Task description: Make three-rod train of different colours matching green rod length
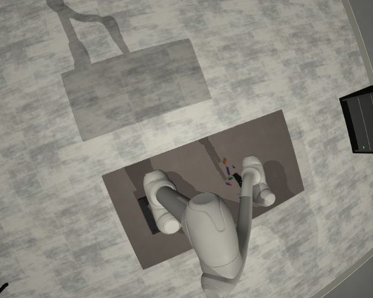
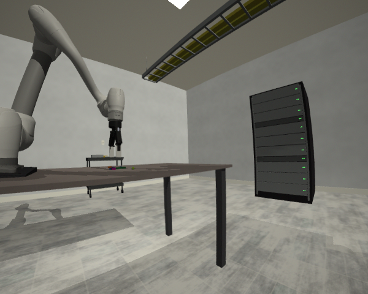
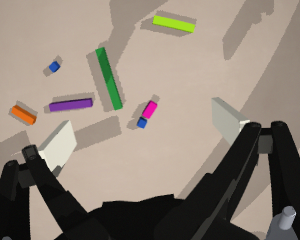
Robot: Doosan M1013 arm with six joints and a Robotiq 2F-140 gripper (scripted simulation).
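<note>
My gripper [image 2: 115, 152] [image 3: 141, 122] is open and empty, above the table. In the wrist view a magenta rod [image 3: 150, 109] and a blue rod [image 3: 142, 122] lie end to end, touching or nearly so, between and beyond the fingers. The green rod [image 3: 109, 78] lies up and left of them. A purple rod [image 3: 71, 104] [image 1: 227, 171] lies left of the green rod, with an orange rod [image 3: 24, 114] [image 1: 225, 161] further left. A second blue rod [image 3: 54, 66] [image 1: 233, 166] lies above the purple rod. A lime rod [image 3: 174, 24] [image 2: 133, 168] lies apart at the top.
The brown table [image 1: 260, 135] [image 2: 194, 166] carries the rods and the arm's black base plate [image 1: 147, 215]. Arm shadows cross the table around the rods. A server rack [image 2: 281, 142] and a small cart [image 2: 98, 159] stand away from the table.
</note>
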